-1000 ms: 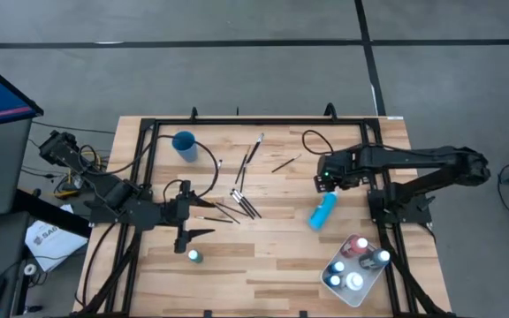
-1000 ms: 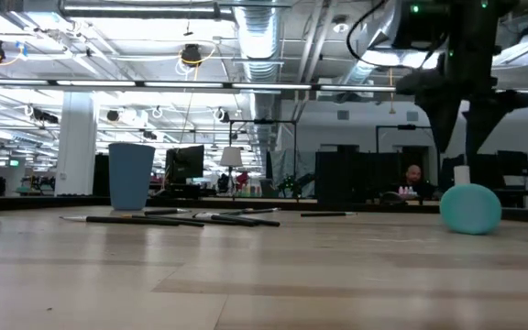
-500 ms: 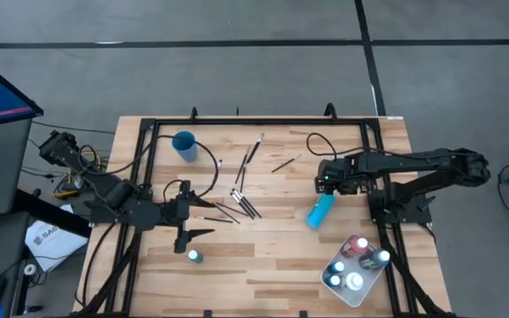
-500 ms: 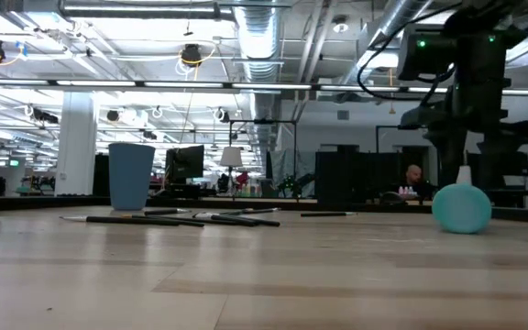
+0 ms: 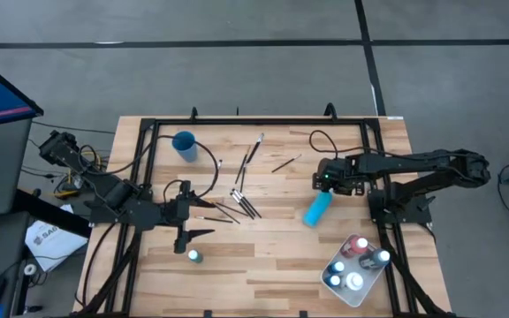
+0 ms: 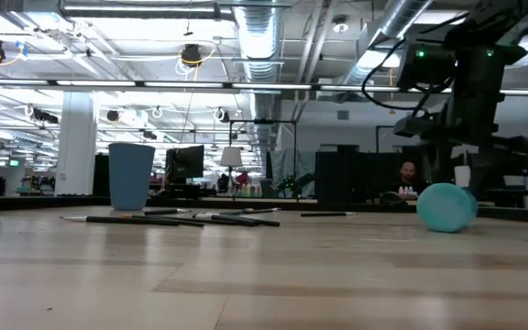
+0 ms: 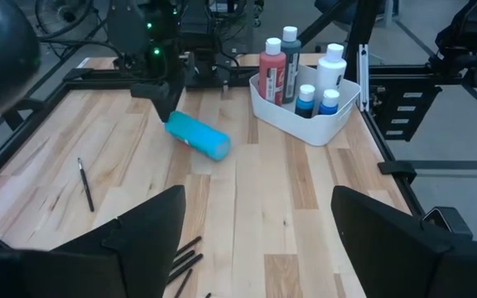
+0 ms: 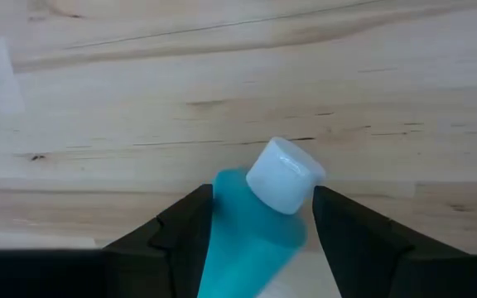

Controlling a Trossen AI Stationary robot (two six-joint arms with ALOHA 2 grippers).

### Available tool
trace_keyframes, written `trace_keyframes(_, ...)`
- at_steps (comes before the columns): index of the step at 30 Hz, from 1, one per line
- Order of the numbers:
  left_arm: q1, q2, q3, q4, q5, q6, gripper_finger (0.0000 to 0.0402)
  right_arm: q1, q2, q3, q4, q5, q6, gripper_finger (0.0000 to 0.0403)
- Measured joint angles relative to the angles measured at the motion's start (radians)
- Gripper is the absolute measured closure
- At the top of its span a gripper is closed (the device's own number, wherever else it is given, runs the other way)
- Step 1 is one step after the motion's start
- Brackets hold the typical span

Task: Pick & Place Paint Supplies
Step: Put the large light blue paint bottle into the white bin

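Note:
A large teal paint bottle [image 5: 316, 210] with a white cap [image 8: 284, 175] lies on its side on the wooden table, right of centre. My right gripper [image 5: 328, 183] points down over its cap end, open, one finger on each side of the bottle [image 8: 247, 240]. My left gripper [image 5: 188, 221] hovers open over the table's left part and holds nothing. A small teal bottle [image 5: 194, 256] stands just near of it. Thin dark paintbrushes [image 5: 239, 199] lie scattered at mid table. My right gripper comes from above, its fingers standing across the lying bottle near the cap. The inner side of one finger [image 8: 190, 223] is against the teal body [image 8: 218, 194]. Bare wood shows between the body and the other finger. The bottle rests along its side on the table.
A blue cup [image 5: 184, 144] stands at the far left. A white tray [image 5: 334, 281] at the near right corner holds several upright paint bottles [image 7: 273, 70]. A black frame rail [image 5: 383, 190] runs along the right edge. Bare wood lies between the teal bottle and the tray.
My right gripper has come down over the teal bottle's cap end, and its wrist has rolled. The bottle, still lying on the table, has shifted a little toward the table's left.

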Motion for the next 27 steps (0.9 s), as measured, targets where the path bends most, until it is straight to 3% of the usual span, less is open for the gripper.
trace_keyframes(7,0.000,0.000,0.000,0.000,-0.001,0.000,0.0103,-0.014,0.018,-0.001,0.024,-0.001,-0.002,0.0206)
trace_keyframes(13,0.000,0.000,0.000,0.000,-0.001,-0.002,0.0103,-0.035,0.083,0.000,0.116,-0.008,-0.177,0.0201)
trace_keyframes(27,0.000,0.000,0.000,0.000,0.000,-0.003,0.0103,-0.056,0.209,0.082,0.111,-0.030,-0.263,0.0213)
